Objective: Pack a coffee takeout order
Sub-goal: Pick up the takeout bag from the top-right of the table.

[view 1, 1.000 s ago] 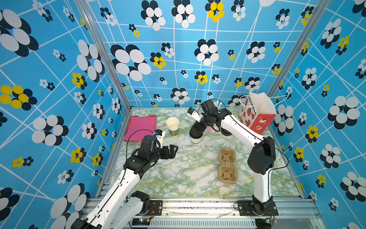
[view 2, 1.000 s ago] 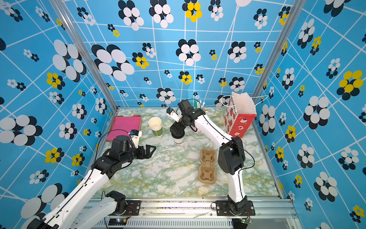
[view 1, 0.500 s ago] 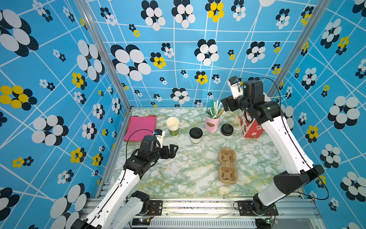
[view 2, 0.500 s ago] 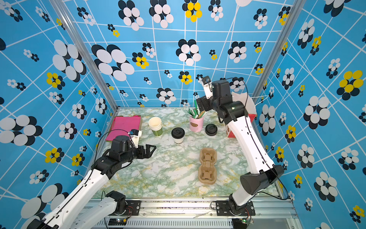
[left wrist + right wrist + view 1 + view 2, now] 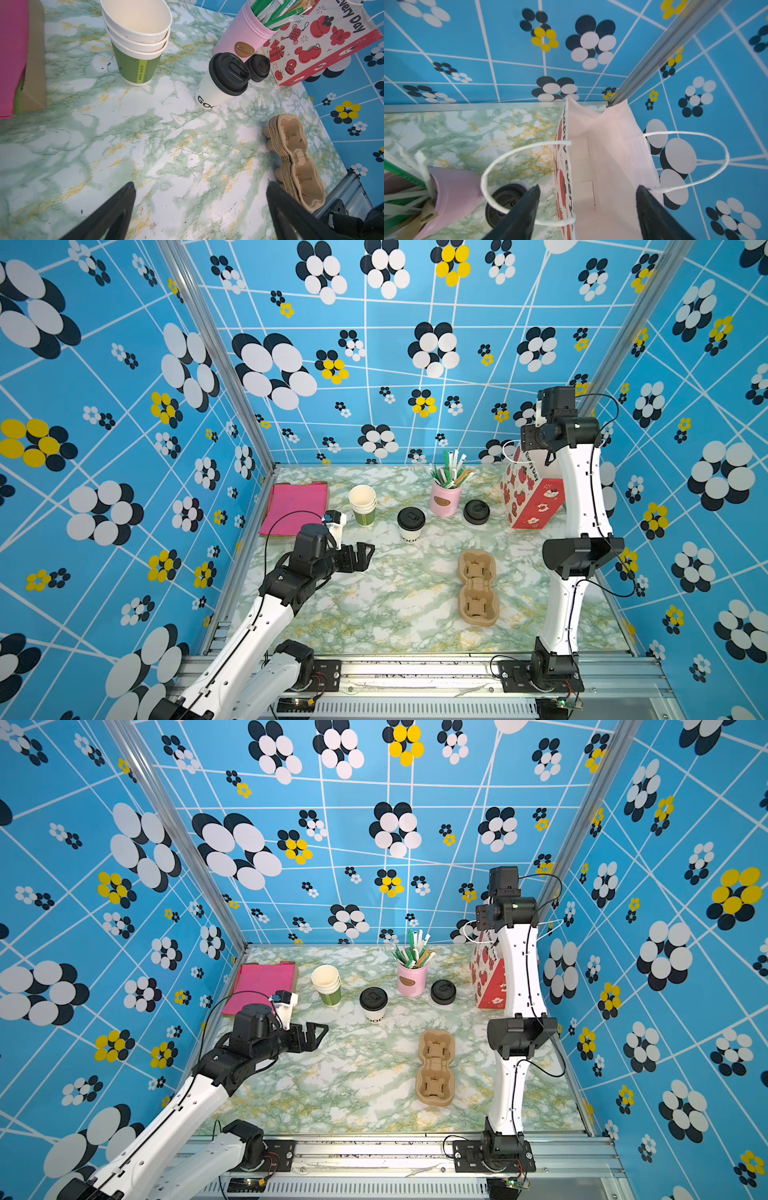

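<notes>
**Station status: coffee takeout order, unpacked items on tabletop**

1. Left claw (image 5: 200, 187): positioned well above the marbled tabletop (image 5: 374, 605), in the lower left of both top views. The jaws stand wide apart. Nothing is between them.

2. Brown pulp cup holder (image 5: 478, 587): lies flat on the tabletop, lower right of centre in a top view. Both cup wells face up and hold nothing. In the left wrist view its edge shows several nested layers.

3. Lidded paper cup (image 5: 410, 524): stands upright at mid-frame, beyond the cup holder and apart from it. The black lid is seated on it.

4. Stack of lidless paper cups (image 5: 363, 504): upright, to the left of the lidded paper cup.

5. Loose black lid (image 5: 476, 511): lies on the tabletop to the right of the lidded paper cup, just beside the pink tumbler (image 5: 445, 500).

6. Straws (image 5: 451, 470): stand bundled in the pink tumbler, green- and white-wrapped.

7. Pink napkin stack (image 5: 295, 506): lies flat at the far left edge of the tabletop.

8. Red-and-white gift bag (image 5: 534, 497): stands upright at the far right, mouth open. The right wrist view shows its interior holding nothing.

9. Right claw (image 5: 588, 187): raised above the gift bag mouth. The jaws are parted and grip nothing.
</notes>
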`<action>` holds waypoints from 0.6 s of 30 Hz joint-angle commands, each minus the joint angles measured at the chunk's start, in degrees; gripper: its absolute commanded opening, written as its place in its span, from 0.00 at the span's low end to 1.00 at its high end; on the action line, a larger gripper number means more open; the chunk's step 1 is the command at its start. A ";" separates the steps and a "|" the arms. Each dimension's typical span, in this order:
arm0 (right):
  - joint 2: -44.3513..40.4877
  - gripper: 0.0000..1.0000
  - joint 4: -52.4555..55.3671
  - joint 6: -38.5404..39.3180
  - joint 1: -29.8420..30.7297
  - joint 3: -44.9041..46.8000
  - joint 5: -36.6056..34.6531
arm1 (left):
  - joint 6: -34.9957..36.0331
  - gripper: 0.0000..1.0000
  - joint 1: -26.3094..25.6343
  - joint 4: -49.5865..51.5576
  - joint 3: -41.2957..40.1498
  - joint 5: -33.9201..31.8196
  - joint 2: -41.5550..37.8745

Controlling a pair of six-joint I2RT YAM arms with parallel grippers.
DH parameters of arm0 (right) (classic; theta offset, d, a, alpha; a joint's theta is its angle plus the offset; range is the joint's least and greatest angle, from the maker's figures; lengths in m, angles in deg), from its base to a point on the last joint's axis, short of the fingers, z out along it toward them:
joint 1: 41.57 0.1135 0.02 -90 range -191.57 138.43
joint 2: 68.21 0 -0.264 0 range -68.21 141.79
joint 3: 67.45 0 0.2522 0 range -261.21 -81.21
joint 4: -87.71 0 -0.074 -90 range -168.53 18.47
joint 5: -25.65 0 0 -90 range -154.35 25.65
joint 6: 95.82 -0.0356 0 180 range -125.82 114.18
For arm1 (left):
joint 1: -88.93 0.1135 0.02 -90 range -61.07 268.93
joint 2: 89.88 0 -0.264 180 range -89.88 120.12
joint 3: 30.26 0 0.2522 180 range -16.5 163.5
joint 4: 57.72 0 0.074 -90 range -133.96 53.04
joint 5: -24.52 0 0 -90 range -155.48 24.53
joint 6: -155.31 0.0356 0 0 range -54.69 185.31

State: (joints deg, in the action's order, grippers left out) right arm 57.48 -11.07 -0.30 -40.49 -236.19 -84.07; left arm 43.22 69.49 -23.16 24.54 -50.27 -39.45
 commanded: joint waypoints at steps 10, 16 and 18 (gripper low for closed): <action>5.72 0.49 1.56 1.76 -0.66 -0.41 0.62 | -1.01 0.99 0.68 -0.51 -1.10 1.06 -0.35; 6.98 0.34 -0.63 3.64 -0.76 0.60 1.54 | -0.97 0.99 0.74 -0.06 -1.05 0.84 -0.60; 7.03 0.27 -1.14 3.76 -0.76 0.94 1.49 | -1.04 0.99 0.78 -0.08 -1.04 0.80 -0.52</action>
State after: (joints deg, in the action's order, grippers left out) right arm 64.01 -10.37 2.56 -40.88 -235.71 -83.11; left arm 42.41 69.82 -23.20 24.04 -49.86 -39.45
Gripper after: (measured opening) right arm 0.286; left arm 0.992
